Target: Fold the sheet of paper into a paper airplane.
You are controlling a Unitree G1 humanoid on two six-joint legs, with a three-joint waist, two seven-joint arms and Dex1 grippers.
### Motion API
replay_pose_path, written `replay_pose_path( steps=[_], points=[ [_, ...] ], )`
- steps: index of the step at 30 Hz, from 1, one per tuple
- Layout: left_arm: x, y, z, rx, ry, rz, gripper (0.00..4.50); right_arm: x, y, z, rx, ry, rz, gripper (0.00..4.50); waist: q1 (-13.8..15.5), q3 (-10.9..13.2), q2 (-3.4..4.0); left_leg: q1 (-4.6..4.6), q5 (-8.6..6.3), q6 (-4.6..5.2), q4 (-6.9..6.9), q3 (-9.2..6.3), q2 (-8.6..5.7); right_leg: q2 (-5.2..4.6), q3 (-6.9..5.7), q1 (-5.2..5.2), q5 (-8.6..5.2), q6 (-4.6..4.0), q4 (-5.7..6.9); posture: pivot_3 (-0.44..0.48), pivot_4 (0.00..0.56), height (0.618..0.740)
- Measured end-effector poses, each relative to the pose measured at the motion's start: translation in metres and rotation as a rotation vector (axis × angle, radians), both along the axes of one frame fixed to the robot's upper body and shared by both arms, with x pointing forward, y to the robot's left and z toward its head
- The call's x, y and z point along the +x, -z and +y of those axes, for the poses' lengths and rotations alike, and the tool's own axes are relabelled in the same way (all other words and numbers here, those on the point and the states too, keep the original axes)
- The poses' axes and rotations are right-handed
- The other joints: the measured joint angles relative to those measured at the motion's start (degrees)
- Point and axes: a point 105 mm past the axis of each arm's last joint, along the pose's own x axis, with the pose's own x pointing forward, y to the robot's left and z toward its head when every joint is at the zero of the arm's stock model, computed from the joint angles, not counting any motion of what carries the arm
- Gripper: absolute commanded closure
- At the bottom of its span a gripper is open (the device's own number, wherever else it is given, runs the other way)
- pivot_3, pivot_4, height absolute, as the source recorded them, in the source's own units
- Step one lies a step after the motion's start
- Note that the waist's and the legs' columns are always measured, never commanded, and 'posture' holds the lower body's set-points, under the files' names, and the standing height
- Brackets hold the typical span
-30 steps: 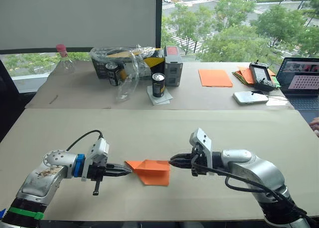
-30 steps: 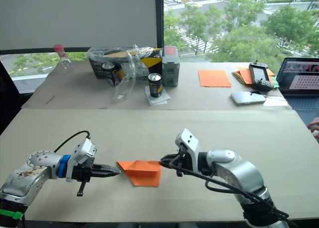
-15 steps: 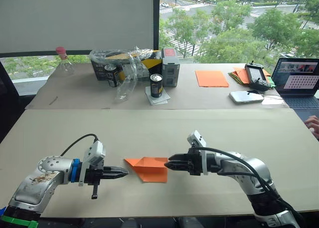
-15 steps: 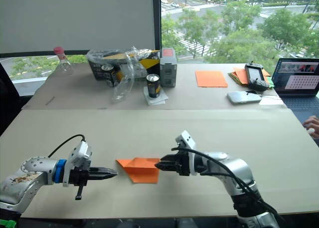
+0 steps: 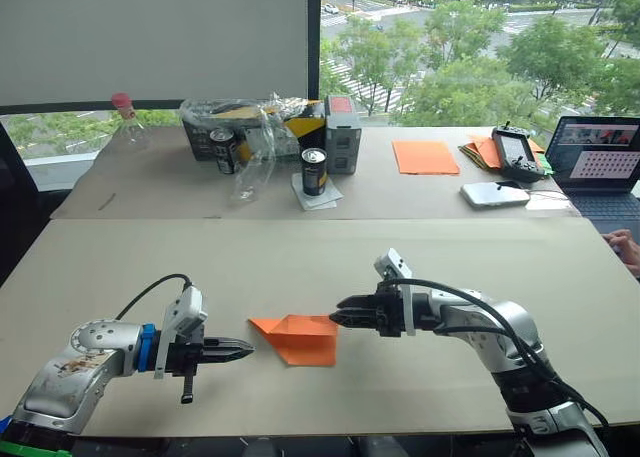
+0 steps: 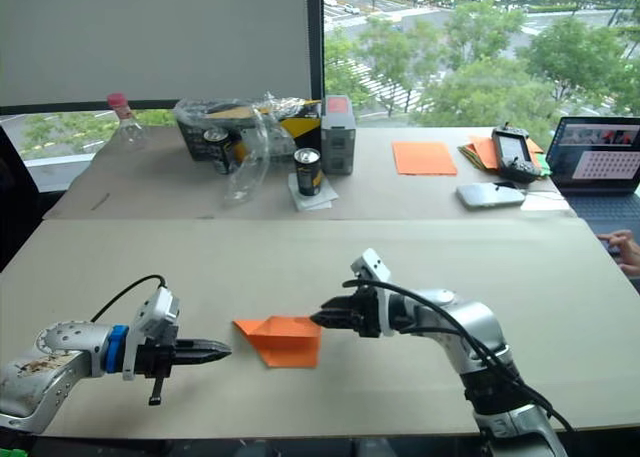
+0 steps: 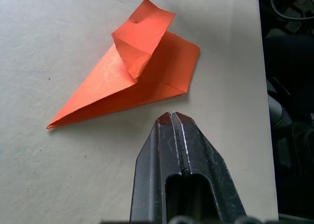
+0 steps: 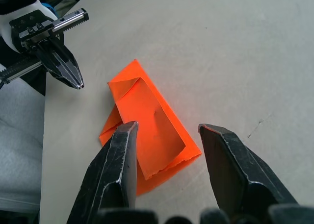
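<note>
The sheet of paper [image 5: 298, 339] lies on the near table, bright orange and folded into a pointed wedge. One creased flap [image 7: 142, 40] stands up from it. My left gripper [image 5: 246, 349] is shut and empty, a short gap from the wedge's pointed left tip, also seen in the left wrist view [image 7: 170, 117]. My right gripper [image 5: 336, 314] hovers open just above the wedge's wide right end. In the right wrist view its fingers [image 8: 122, 150] straddle the paper [image 8: 147, 121] without touching it.
On the far table are a smooth orange sheet [image 5: 425, 157], a pile of papers [image 5: 478, 153], a controller [image 5: 516, 147], a laptop [image 5: 598, 159], a white device [image 5: 502, 194], two cans [image 5: 316, 170], a bottle [image 5: 128, 117] and a bagged box [image 5: 250, 127]. A person's hand [image 5: 626, 245] rests at the right edge.
The camera has shifted. My left gripper has backed off a little from the paper's point. My right gripper has opened wider above the wide end. The paper stays put.
</note>
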Motion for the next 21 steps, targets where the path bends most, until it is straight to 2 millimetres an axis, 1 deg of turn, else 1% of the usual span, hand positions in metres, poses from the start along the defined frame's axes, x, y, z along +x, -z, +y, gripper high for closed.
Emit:
replay_pose_path(
  steps=[6,10,13,15,16,17,21],
  points=[
    [0.001,-0.002,-0.003,-0.023,-0.004,-0.008,4.50,-0.003,0.015,0.008,0.007,-0.023,0.067,2.28,-0.16,0.00,0.00,0.02,0.00,0.00,0.00,0.00,0.01,0.01,0.00,-0.01,0.01,-0.01,0.05,0.000,0.150,0.715],
    [0.002,-0.002,-0.002,-0.025,-0.017,0.000,4.50,-0.005,0.017,0.012,0.036,-0.044,0.102,2.28,-0.08,0.00,0.00,0.02,0.00,0.00,0.01,0.00,0.00,0.00,0.01,0.00,0.01,-0.01,0.05,0.000,0.150,0.715],
    [0.003,-0.001,-0.003,-0.033,-0.036,0.017,4.50,-0.008,0.016,0.014,0.052,-0.064,0.126,3.08,-0.07,0.00,0.00,0.02,0.00,0.00,0.01,0.00,0.00,0.00,0.01,0.00,0.01,-0.01,0.07,0.000,0.150,0.715],
    [0.004,-0.001,-0.003,-0.036,-0.040,0.020,4.50,-0.009,0.016,0.014,0.054,-0.068,0.129,3.72,-0.07,0.00,0.00,0.02,0.00,0.00,0.02,0.00,0.00,0.00,0.00,0.00,0.02,-0.01,0.08,0.000,0.150,0.715],
    [0.004,-0.001,-0.003,-0.036,-0.041,0.020,4.50,-0.009,0.016,0.015,0.056,-0.069,0.130,3.94,-0.07,0.00,0.00,0.02,0.00,0.00,0.02,0.00,0.00,0.00,0.00,0.00,0.02,-0.01,0.08,0.000,0.150,0.715],
    [0.004,-0.001,-0.003,-0.036,-0.042,0.020,4.50,-0.009,0.015,0.016,0.068,-0.078,0.131,4.47,-0.09,-0.01,0.00,0.05,0.00,0.00,0.02,0.00,0.00,0.00,0.00,0.01,0.02,-0.02,0.09,0.000,0.150,0.715],
    [0.005,-0.003,-0.003,-0.038,-0.043,0.014,4.50,-0.009,0.010,0.019,0.076,-0.093,0.128,4.47,-0.19,-0.01,-0.01,0.12,0.01,-0.01,0.08,0.01,-0.01,0.00,0.02,0.00,0.04,-0.04,0.34,0.000,0.150,0.715]
  ],
)
